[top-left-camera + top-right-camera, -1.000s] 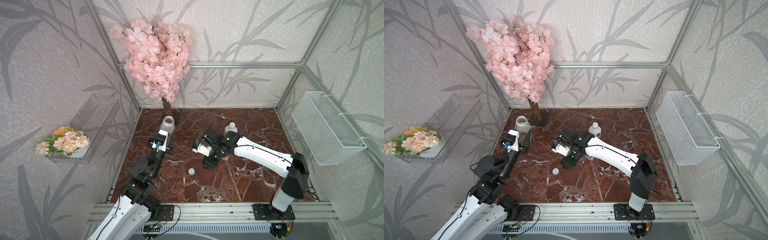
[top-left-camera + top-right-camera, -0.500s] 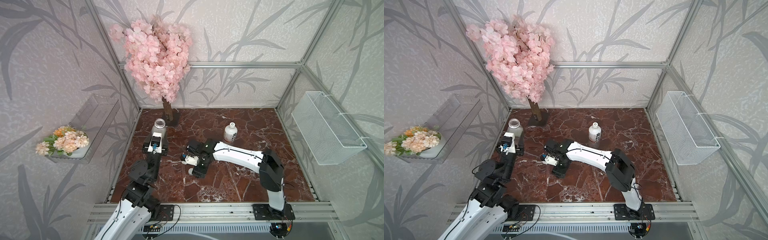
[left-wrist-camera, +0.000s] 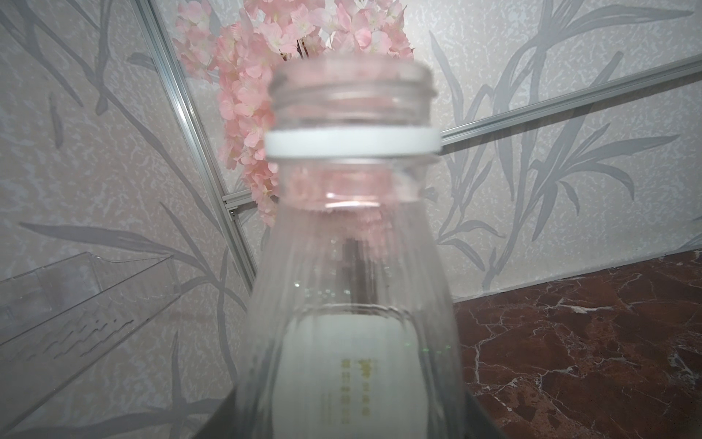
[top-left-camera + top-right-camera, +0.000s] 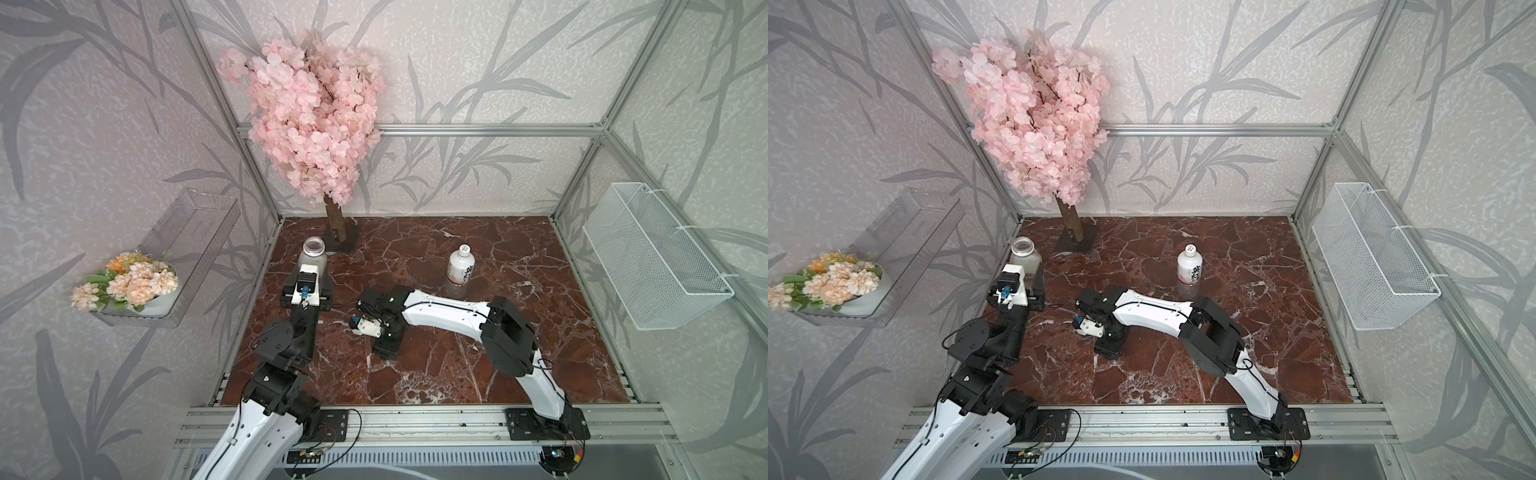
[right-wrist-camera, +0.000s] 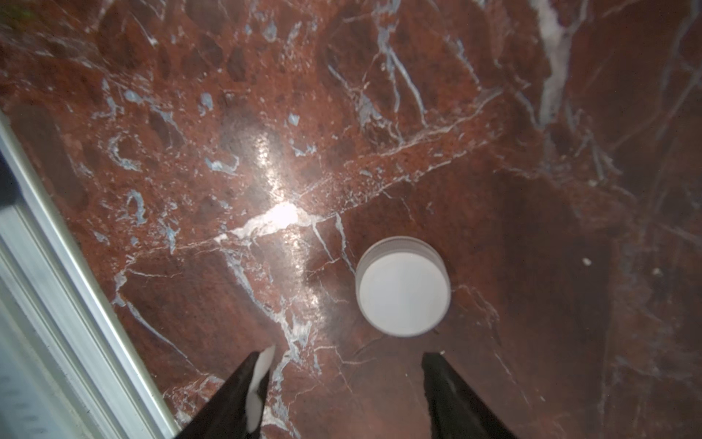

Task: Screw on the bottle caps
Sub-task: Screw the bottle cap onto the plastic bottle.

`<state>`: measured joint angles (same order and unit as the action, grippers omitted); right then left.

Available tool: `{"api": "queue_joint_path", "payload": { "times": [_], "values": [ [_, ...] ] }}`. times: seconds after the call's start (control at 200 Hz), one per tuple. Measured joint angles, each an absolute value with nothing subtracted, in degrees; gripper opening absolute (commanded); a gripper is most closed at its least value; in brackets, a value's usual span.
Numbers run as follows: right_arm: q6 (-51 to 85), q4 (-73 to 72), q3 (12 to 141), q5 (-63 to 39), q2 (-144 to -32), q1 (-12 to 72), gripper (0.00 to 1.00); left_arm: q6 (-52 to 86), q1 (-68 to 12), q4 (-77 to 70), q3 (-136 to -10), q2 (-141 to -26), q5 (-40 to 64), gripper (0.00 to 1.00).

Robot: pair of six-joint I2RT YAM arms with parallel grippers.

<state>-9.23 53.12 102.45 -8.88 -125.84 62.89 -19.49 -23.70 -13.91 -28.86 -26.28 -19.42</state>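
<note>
R arm has swung off the white bottle (image 4: 460, 268) and folded back over the counter (image 4: 519, 340). A sec ago it reached toward the back by that bottle, w/ the plain cap lying in the open. Now the right fingers (image 5: 452, 391) hang above the plain cap (image 5: 404, 287), spread wide, nothing between them. Cap lies flat, top up, just ahead of the tips, left of counter centre, in the front half; in both top views the arm hides it.

White bottle stands alone in the back half, a little right of centre, w/ the printed cap (image 4: 1190, 248) on its neck. Looks done; how tight, can't tell.

Left fingers (image 3: 218, 423) stay clamped on the clear bottle (image 4: 312, 253), upright in the air, well above the left part of the counter, shifted a bit toward the left edge. Neck open, threads bare.

So one bottle prob. finished and work has moved to no. 2. Next, I'd guess: drop, pinch the cap, carry it to the held bottle.
</note>
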Motion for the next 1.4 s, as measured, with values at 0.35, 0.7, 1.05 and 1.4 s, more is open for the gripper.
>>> {"api": "queue_joint_path", "payload": {
  "times": [0.35,0.7,1.05,1.4],
  "values": [
    [-8.51,51.72,103.48,-6.44,-127.33,63.26,0.65,-19.27,-23.11,-13.54,-28.86,-26.0,-18.79,0.54],
    [-7.79,51.13,104.33,-4.49,-128.9,63.81,0.58,-18.85,-22.85,-12.29,-28.86,-25.76,-18.65,0.54],
    [-7.25,50.7,104.47,-1.78,-129.14,64.58,0.53,-18.39,-22.59,-11.51,-28.64,-24.4,-18.44,0.54],
    [-6.2,48.64,103.79,1.56,-128.95,65.17,0.33,-18.26,-22.44,-11.49,-28.62,-23.68,-18.41,0.54]
  ]
}}
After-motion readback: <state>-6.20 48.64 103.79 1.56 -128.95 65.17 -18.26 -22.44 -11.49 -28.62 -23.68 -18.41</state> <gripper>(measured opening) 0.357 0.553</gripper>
